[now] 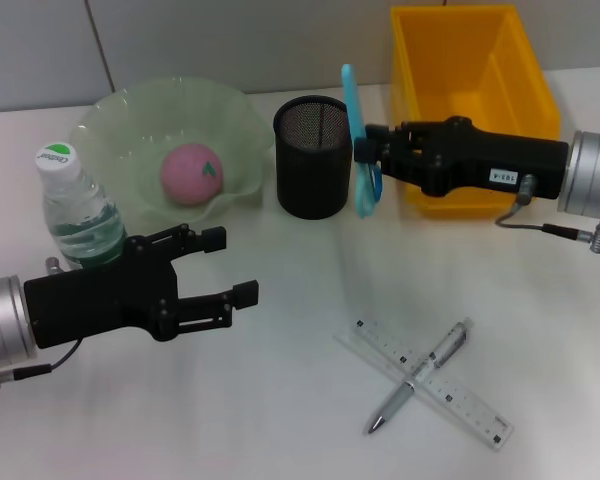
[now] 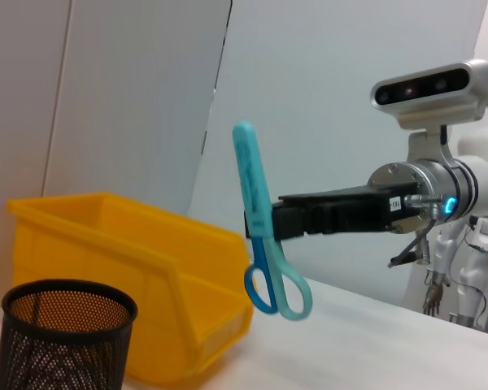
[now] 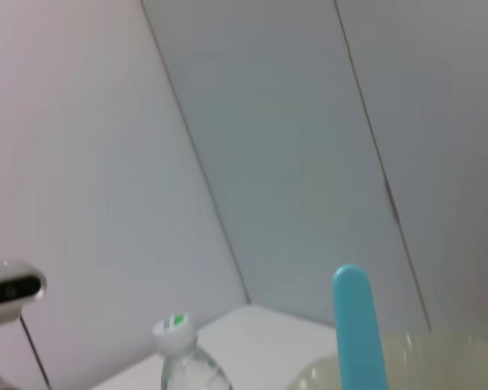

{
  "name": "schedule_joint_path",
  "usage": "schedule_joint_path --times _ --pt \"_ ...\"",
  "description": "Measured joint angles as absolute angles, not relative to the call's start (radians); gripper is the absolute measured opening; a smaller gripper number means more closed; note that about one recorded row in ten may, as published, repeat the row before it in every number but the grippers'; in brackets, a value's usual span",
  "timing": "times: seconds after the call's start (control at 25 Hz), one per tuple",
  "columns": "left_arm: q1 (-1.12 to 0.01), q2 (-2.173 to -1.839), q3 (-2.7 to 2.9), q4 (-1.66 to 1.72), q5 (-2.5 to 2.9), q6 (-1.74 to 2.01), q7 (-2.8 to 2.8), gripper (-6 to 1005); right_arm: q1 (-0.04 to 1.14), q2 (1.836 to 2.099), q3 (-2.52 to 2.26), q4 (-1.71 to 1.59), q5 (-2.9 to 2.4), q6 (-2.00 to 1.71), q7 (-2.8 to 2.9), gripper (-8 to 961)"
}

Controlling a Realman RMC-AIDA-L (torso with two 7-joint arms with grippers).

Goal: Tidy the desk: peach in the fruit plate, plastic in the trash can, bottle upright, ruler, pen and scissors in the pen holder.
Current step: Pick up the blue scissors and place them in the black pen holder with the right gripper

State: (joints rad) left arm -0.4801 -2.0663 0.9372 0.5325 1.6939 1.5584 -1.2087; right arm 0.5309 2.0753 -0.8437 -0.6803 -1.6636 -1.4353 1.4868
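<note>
My right gripper is shut on light-blue scissors, held upright in the air just right of the black mesh pen holder, handles down. The left wrist view shows the scissors above the table beside the holder. A pink peach lies in the green fruit plate. The bottle stands upright at the left. My left gripper hangs open and empty in front of the plate. A clear ruler and a silver pen lie crossed at the front right. Plastic shows.
A yellow bin stands at the back right, behind my right arm; its inside shows nothing. A grey wall closes the back of the white table.
</note>
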Motion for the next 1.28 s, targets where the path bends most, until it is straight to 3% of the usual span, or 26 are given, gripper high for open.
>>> schedule_joint_path --times 0.72,1.28 --pt "-0.479 -2.069 0.937 0.532 1.684 1.547 -1.218 844 0.545 2.08 -0.837 -0.677 -1.466 -1.315 1.192 230" --pt "-0.474 -2.068 0.937 0.532 1.663 1.54 -1.22 844 0.578 2.088 -0.863 -0.768 -1.392 -1.168 0.656 232"
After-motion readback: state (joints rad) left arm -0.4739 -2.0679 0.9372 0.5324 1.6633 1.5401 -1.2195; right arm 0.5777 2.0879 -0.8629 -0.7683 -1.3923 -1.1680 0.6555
